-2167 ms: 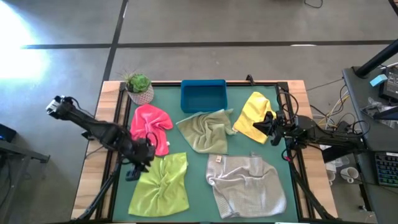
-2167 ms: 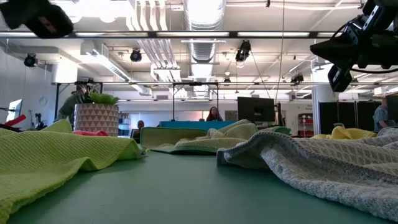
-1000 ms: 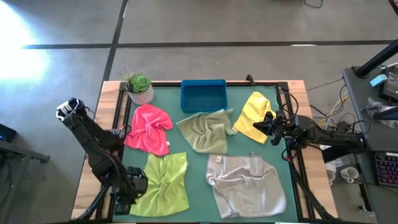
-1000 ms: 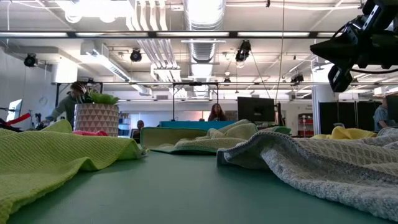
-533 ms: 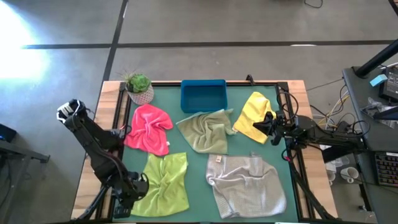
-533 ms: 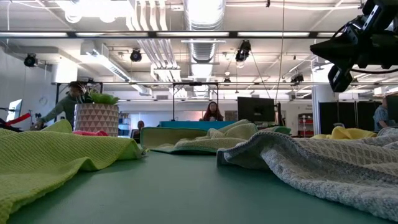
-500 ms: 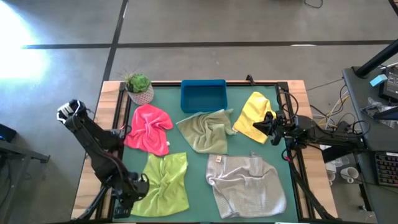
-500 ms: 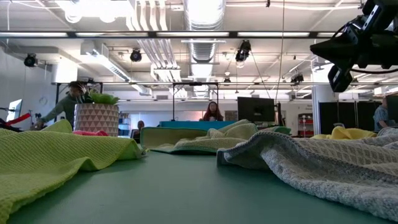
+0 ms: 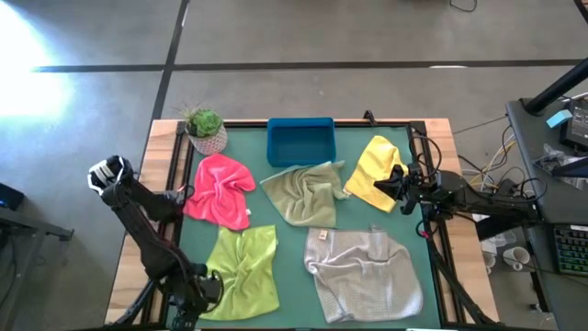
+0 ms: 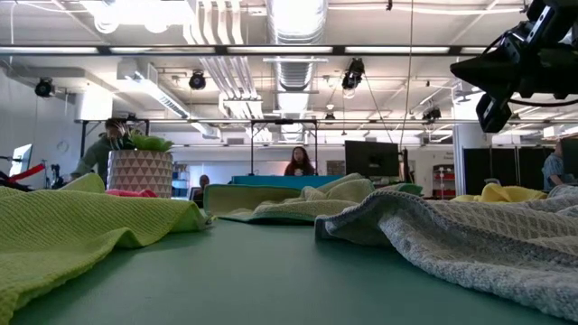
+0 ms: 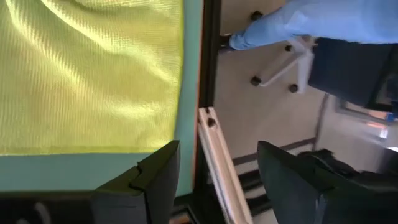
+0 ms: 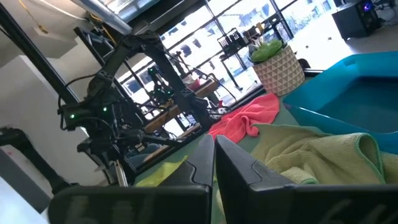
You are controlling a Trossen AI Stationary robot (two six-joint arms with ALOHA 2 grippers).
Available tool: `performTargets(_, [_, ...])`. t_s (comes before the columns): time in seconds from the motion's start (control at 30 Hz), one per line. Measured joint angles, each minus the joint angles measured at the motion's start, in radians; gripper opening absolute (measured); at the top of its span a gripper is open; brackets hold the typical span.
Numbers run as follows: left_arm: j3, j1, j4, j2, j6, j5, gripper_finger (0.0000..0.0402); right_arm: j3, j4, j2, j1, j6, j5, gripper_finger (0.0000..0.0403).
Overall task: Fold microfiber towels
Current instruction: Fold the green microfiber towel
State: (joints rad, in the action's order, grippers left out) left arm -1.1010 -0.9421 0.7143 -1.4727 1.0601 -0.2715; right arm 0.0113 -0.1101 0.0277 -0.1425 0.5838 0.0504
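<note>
Left fingers apart, lime towel corner

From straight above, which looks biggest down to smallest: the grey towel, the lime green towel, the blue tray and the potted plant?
1. grey towel
2. lime green towel
3. blue tray
4. potted plant

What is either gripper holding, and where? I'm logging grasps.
Nothing. The left gripper is open at the lime towel's corner; the right gripper is shut, empty.

Green-topped table — pink towel, lime towel, olive towel, yellow towel, grey towel, blue tray, potted plant.
</note>
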Motion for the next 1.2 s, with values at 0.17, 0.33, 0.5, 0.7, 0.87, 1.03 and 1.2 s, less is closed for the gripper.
performTargets(0.17, [-0.011, -0.032, 0.000, -0.055, -0.001, 0.040, 0.0198, 0.000, 0.000, 0.000, 0.000, -0.001, 0.000, 0.0009])
performTargets(0.33, [-0.007, -0.044, -0.011, -0.110, -0.006, 0.043, 0.0198, 0.000, 0.000, 0.000, 0.000, -0.009, 0.000, 0.0009])
performTargets(0.5, [-0.009, -0.047, -0.030, -0.173, -0.037, 0.047, 0.0199, 0.000, 0.000, 0.000, 0.000, -0.009, 0.000, 0.0009])
performTargets(0.7, [-0.007, -0.049, -0.030, -0.232, -0.026, 0.047, 0.0199, 0.000, 0.000, 0.000, 0.000, -0.008, 0.000, 0.0009])
performTargets(0.87, [-0.007, -0.054, -0.035, -0.259, -0.022, 0.043, 0.0199, 0.000, 0.000, 0.000, 0.000, -0.008, 0.000, 0.0009])
performTargets(1.03, [-0.006, -0.071, -0.035, -0.290, -0.019, 0.042, 0.0199, 0.000, -0.001, 0.000, 0.000, -0.008, -0.001, 0.0009])
performTargets(1.2, [-0.008, -0.074, -0.033, -0.336, -0.018, 0.037, 0.0199, 0.000, -0.002, 0.000, 0.000, -0.008, -0.001, 0.0009])
